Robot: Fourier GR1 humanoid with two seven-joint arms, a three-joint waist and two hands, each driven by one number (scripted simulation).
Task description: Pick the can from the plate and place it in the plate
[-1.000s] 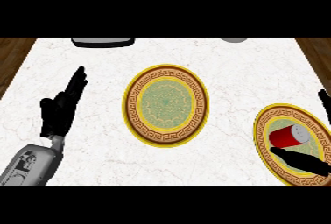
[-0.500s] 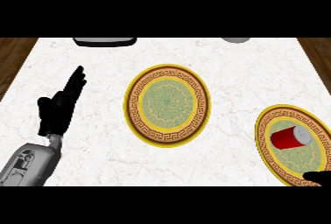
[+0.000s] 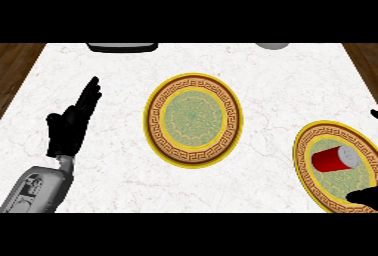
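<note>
While the left hand (image 3: 70, 127) rests open with fingers straight, the red cylindrical can (image 3: 336, 158) lies on the right-hand plate (image 3: 308, 150) — right hand (image 3: 365, 196) barely visible, finger state indeterminable.

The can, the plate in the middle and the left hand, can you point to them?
can (image 3: 336, 159): head view, on its red side.
middle plate (image 3: 193, 120): head view, on its green centre.
left hand (image 3: 69, 127): head view, on the palm.
</note>
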